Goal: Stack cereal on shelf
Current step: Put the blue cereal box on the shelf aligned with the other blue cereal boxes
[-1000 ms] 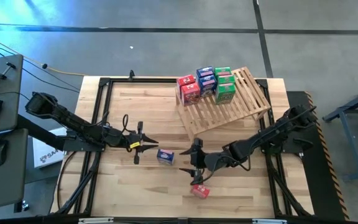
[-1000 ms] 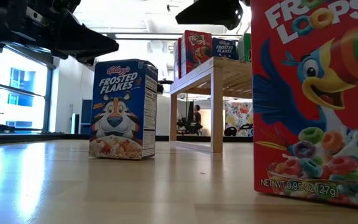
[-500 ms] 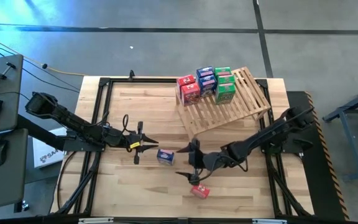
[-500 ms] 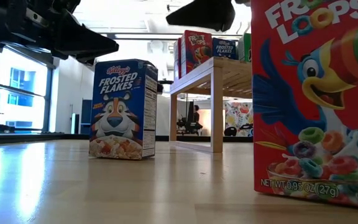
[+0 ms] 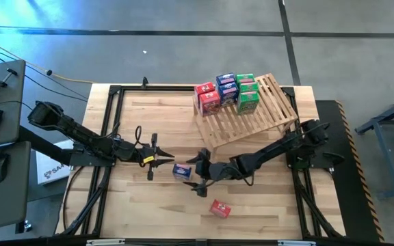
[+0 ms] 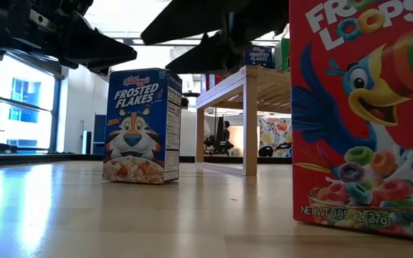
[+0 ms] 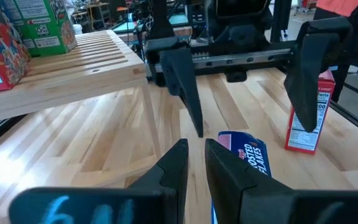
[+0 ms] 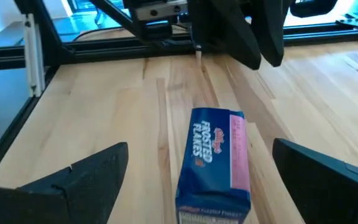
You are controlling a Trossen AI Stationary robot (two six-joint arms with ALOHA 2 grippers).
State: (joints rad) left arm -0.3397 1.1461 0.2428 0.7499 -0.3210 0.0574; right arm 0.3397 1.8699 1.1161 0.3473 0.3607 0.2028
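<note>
A blue Frosted Flakes cereal box [image 5: 181, 171] stands upright on its bottom on the table, also in the low view [image 6: 142, 125]. A red Froot Loops box [image 5: 219, 208] stands nearer the front edge. Several red, blue and green boxes [image 5: 228, 90] stand on the slatted wooden shelf [image 5: 252, 116] at the far side. My right gripper [image 5: 192, 173] is open wide, one finger on either side of the blue box [image 8: 216, 162], touching nothing. My left gripper [image 5: 166, 160] is shut and empty, just left of the blue box.
The shelf's raised edge and leg [image 6: 249, 122] stand behind the blue box. Black frame rails [image 5: 108, 123] run along the table's sides. The red box [image 7: 306, 118] stands close to my right arm's near side. Bare plank tabletop [image 5: 149, 116] lies at the far left.
My right gripper has moved from over the red box toward the table's left edge and a little toward the far edge, up to the blue box, staying open. The boxes have not moved.
</note>
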